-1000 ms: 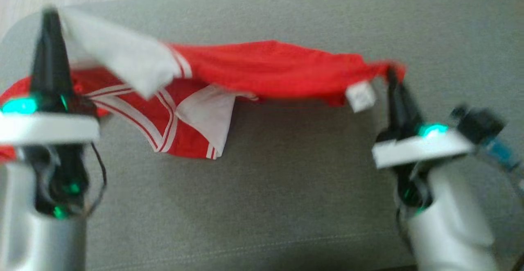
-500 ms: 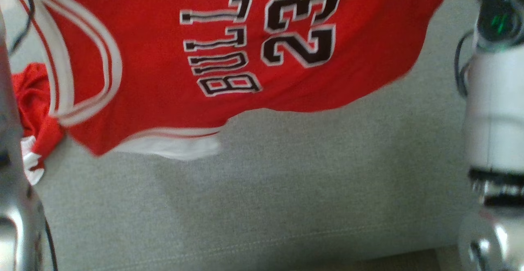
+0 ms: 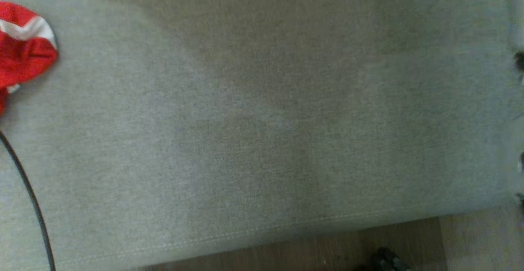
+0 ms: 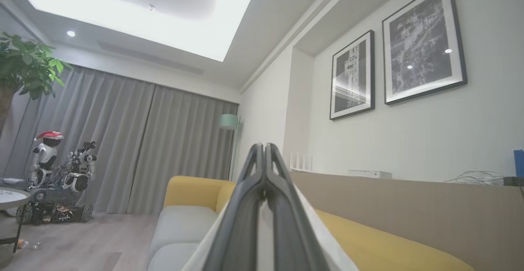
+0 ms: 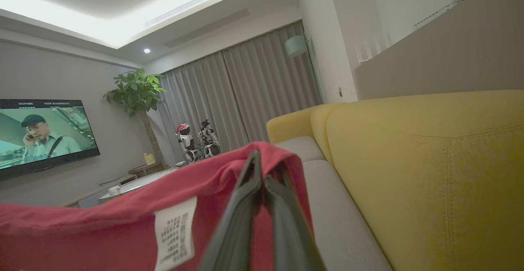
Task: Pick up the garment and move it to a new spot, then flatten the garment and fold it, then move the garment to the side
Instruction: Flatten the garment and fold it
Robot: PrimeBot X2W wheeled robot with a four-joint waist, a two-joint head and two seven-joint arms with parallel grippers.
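Grey sofa seat (image 3: 262, 119): wide and flat, probably the landing spot.
Garment (image 5: 102, 222): red cloth, looks lifted above the seat and strung between both grippers, likely so it hangs open before flattening.
Right gripper (image 5: 258, 158): clamped on the red edge, cloth draping around its fingers.
Left gripper (image 4: 265, 152): pinched tight on white trim.
Care label (image 5: 175, 232): just beside the right fingers.

The garment (image 5: 102, 226) is red cloth with a white part, held lifted; its red edge, bearing a white printed label (image 5: 175, 232), folds over the pinching right claw (image 5: 258, 158); its white part spreads either side of the clamped left claw (image 4: 264, 148).
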